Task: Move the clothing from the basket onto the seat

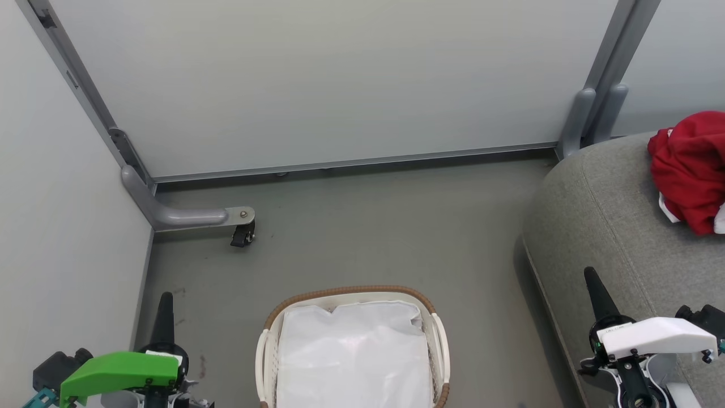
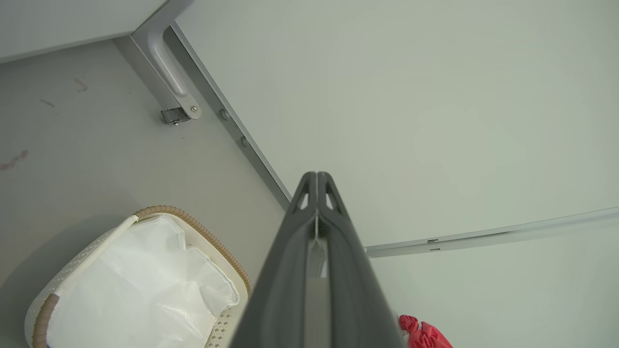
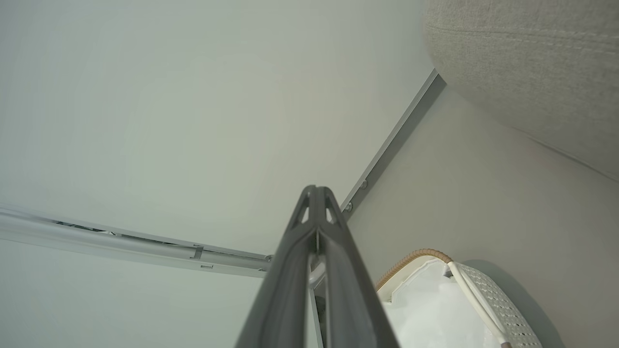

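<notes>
Red clothing (image 1: 688, 170) w/ white trim: bunched heap on seat (image 1: 612, 226), by its far right edge. On floor (image 1: 396, 226), apart from seat's left edge: basket (image 1: 351, 290). Inside it a white liner (image 1: 354, 357), no red seen. Task not yet done.

L gripper (image 1: 166, 296), R gripper (image 1: 590, 275): fingers pressed together, nothing held. R sits over seat's near left edge.

Handling, est.: fabric light, limp, not fragile; will drape and trail when lifted. Best hold is a pinch on a raised fold atop the heap, or the thicker hem if exposed. Keep off liner, which prob. lifts just as easily.
</notes>
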Controlling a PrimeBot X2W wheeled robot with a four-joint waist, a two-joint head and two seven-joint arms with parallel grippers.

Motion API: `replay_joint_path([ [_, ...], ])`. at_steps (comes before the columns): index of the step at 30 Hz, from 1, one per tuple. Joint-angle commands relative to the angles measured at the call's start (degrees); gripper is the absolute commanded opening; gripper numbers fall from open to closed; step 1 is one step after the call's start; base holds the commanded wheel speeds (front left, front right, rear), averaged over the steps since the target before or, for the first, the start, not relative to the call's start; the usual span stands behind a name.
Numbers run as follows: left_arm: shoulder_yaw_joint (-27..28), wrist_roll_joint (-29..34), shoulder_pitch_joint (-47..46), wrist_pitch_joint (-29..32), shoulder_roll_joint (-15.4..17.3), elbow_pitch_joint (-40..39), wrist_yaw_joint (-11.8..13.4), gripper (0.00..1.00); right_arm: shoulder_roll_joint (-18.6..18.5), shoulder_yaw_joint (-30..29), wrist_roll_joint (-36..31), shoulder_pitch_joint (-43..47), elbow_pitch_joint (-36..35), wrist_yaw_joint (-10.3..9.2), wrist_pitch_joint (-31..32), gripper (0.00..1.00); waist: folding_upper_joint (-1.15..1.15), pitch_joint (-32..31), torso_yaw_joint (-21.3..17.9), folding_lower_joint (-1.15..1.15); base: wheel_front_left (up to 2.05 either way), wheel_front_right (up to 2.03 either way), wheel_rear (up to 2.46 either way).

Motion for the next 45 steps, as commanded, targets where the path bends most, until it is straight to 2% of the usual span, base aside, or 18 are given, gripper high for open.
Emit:
replay_joint_path([
  [1,0.35,-1.42,-1.52,0.38,0.2,-0.81,-0.27,0.0,-0.38,-0.3,1.62,-0.82,-0.79,-0.02,0.43,0.0,0.0,0.01,-0.04,0.0,0.0,0.0,0.0],
  [45,3.27,-19.57,-3.25,5.66,0.26,-2.59,-0.83,0.0,-0.54,-1.86,21.65,-1.22,-2.0,-0.04,5.71,0.0,0.0,0.13,-1.18,0.0,0.0,0.0,0.0],
])
